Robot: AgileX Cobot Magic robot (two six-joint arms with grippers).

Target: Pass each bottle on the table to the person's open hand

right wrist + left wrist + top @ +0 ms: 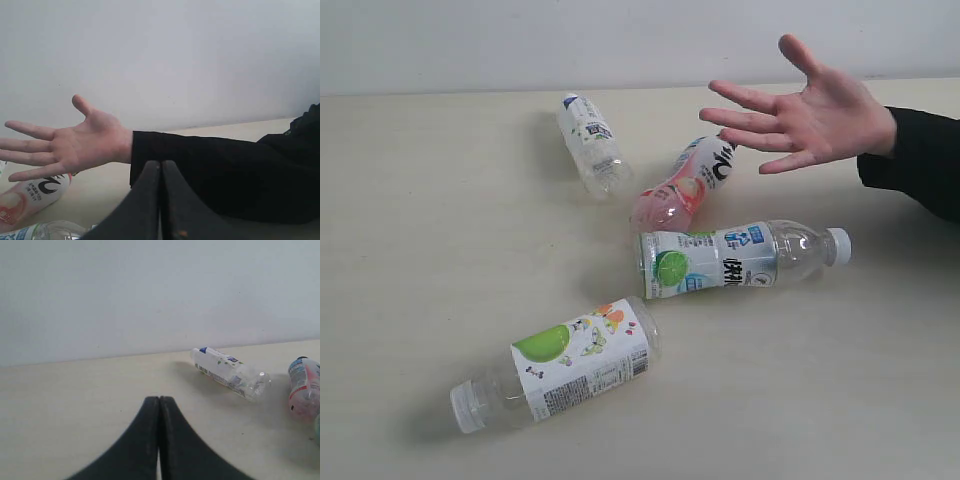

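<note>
Several clear bottles lie on their sides on the cream table (410,220): a green-apple label bottle (558,366) at the front, a lime label bottle (740,258) with a white cap, a pink bottle (682,186) and a small blue-capped bottle (588,143) at the back. The person's open hand (802,112) hovers above the pink bottle, fingers spread, black sleeve at the wrist. Neither gripper shows in the exterior view. My left gripper (159,401) is shut and empty, with the blue-capped bottle (229,372) ahead of it. My right gripper (160,165) is shut and empty, in front of the black sleeve, near the open hand (70,145).
A plain pale wall (520,40) runs behind the table's far edge. The person's black-sleeved forearm (920,160) reaches in from the right. In the right wrist view the pink bottle (30,197) lies below the hand.
</note>
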